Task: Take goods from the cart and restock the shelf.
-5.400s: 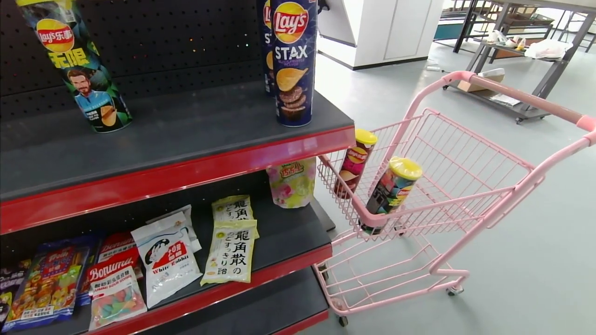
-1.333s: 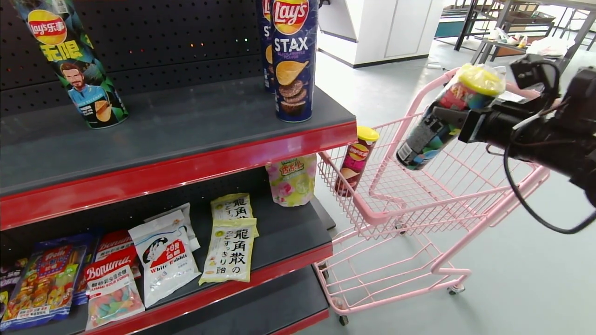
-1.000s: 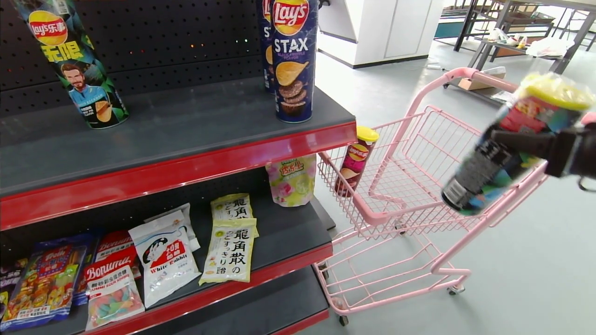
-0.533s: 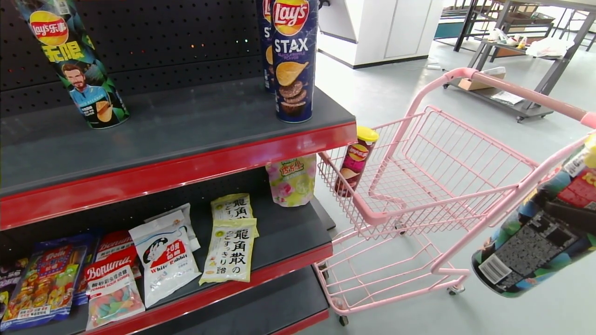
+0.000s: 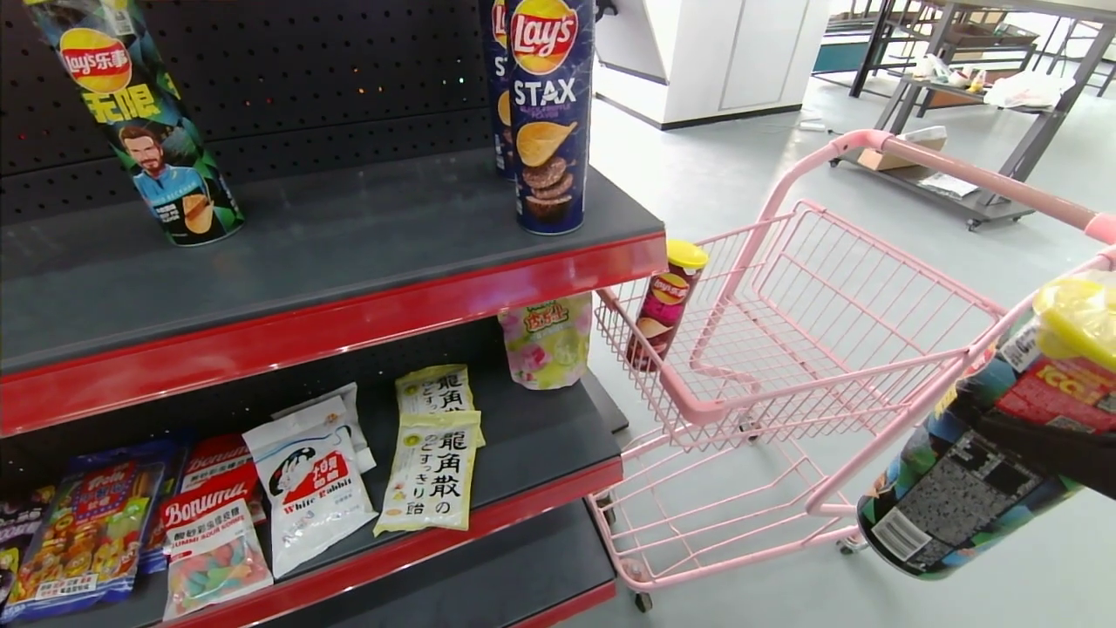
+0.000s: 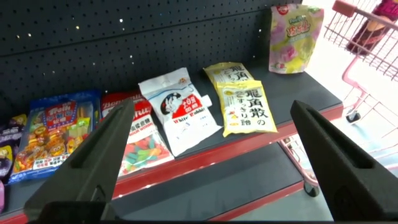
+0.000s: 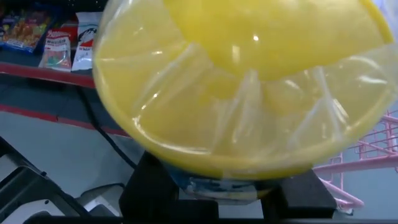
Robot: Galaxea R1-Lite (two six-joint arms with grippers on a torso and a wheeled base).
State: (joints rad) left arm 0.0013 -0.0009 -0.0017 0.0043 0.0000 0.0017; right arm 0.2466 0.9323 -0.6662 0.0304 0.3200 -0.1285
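Held can: the tall chip can (image 5: 950, 488) hangs in the air outside the cart (image 5: 697, 408), low beside its handle end and well apart from the shelf (image 5: 349, 235).
Right gripper: the right gripper (image 5: 1033, 440) is clamped across the can's upper body, below the lid. 1 dark finger crosses the label and the other is hidden, so the bite is probably a little above the middle.
Left gripper: the left gripper (image 6: 211, 106) has its fingers spread wide with nothing between them, in front of the lower board and its snack bags (image 6: 180, 112).
Axis: the long axis is tilted, with the yellow lid (image 7: 249, 81) up and the base down toward the shelf side.
Handling: likely a light, stiff tube with a smooth, slippery wrap and a thin wall that dents under a hard squeeze. Hold it round the body, not the film-covered lid.
Cart: 1 more can (image 5: 663, 305) stands in the basket corner nearest the shelf.
Shelf: on the top board, a green can (image 5: 148, 122) stands near the left end and blue cans (image 5: 547, 113) at the right edge.
Next: the held can seems to need turning upright before it is set down.
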